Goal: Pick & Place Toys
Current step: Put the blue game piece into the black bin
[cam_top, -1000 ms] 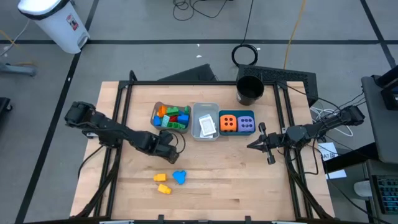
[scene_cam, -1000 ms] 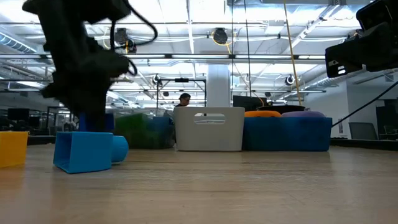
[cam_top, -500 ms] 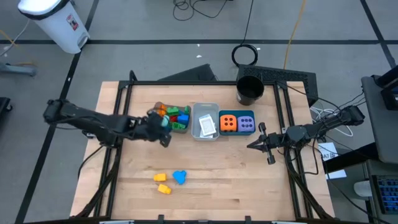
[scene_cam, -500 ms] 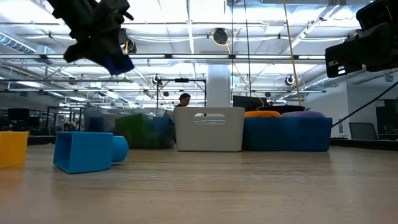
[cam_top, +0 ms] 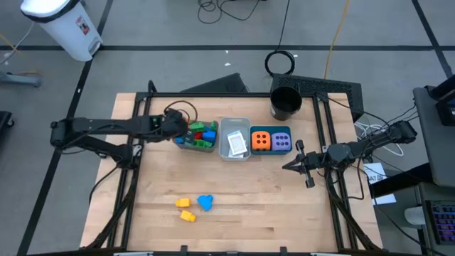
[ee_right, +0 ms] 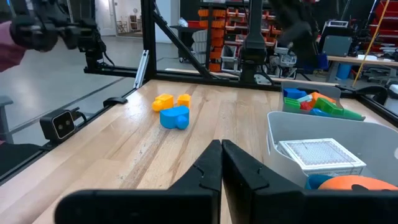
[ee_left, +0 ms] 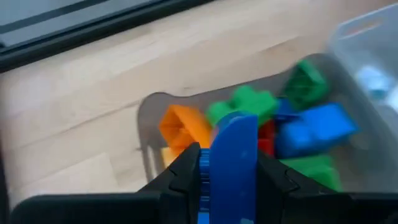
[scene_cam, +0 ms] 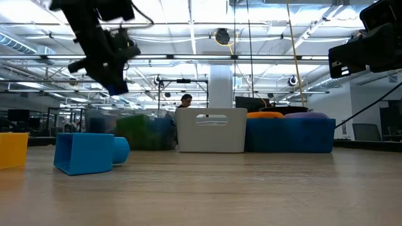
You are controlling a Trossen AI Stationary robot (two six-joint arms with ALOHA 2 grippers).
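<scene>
The left gripper (ee_left: 227,163) holds a blue brick (ee_left: 233,163) tight, right above the clear bin (ee_left: 367,37) full of bricks. If it lets go too near the rim, the brick could bounce out. The right gripper (ee_right: 221,163) waits closed, far off.

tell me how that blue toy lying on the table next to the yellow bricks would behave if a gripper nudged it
The blue toy looks like hollow hard plastic, so probably light and stiff. Its rounded end might let it pivot or roll slightly, while its boxy part resting flat on the table should resist tipping. It may slide easily.
</scene>
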